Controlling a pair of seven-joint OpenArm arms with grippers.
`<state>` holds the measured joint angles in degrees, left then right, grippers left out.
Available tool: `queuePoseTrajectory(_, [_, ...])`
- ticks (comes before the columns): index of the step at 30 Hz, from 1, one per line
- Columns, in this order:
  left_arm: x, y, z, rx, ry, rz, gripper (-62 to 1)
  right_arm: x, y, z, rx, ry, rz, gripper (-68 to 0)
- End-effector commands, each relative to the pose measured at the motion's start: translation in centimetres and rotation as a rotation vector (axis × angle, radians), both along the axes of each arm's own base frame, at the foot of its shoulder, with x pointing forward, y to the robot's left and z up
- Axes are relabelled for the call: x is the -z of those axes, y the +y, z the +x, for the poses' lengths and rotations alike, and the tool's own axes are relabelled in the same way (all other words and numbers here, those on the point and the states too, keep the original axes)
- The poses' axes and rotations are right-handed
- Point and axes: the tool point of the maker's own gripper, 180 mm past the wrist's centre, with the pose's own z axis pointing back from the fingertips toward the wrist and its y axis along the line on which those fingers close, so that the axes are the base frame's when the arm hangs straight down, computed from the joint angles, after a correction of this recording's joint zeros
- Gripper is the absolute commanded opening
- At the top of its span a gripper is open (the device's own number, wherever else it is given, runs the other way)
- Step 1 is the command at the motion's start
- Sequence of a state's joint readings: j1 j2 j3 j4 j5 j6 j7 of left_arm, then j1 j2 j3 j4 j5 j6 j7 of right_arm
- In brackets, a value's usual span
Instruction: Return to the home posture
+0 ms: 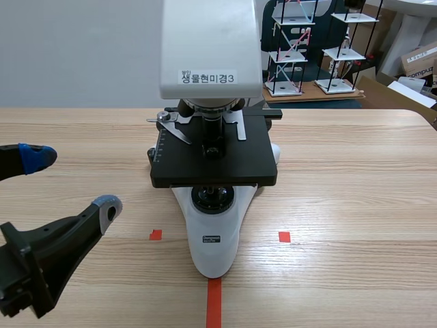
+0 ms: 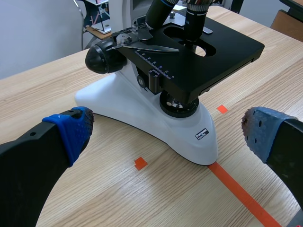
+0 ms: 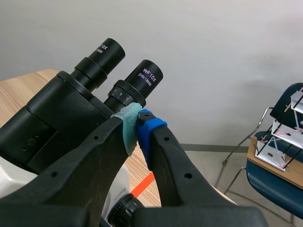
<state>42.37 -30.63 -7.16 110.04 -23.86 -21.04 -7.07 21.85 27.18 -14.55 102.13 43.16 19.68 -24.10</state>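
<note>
Holding nothing, both grippers near a microscope.
L gripper [image 1: 68, 183] is spread wide, low over the table [image 1: 355, 205] at its left side, w/ the microscope [image 1: 213, 225] ahead of it. R gripper [image 3: 137, 130] is closed (pads touch, nothing between), up beside the eyepieces [image 3: 144, 78].

microscope head label [image 1: 207, 78]: 생물현미경3 | eyepiece [image 3: 150, 75]: WF 10X | cardboard box [image 1: 418, 60]: compuz
</note>
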Motion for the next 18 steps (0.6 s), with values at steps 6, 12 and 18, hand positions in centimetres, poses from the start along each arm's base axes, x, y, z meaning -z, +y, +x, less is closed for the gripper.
queuePoseTrajectory(6, [-0.50,-0.10,0.00,-0.003,-0.014,-0.015,1.4,-1.41,-0.02,-0.33,-0.006,-0.043,0.015,-67.7])
queuePoseTrajectory(12, [-0.50,-0.10,0.00,-0.003,-0.014,-0.015,1.4,-1.41,-0.02,-0.33,-0.006,-0.043,0.015,-67.7])
queuePoseTrajectory(18, [-0.50,-0.10,0.00,-0.003,-0.014,-0.015,1.4,-1.20,-0.02,-0.37,-0.006,-0.038,0.016,-67.7])
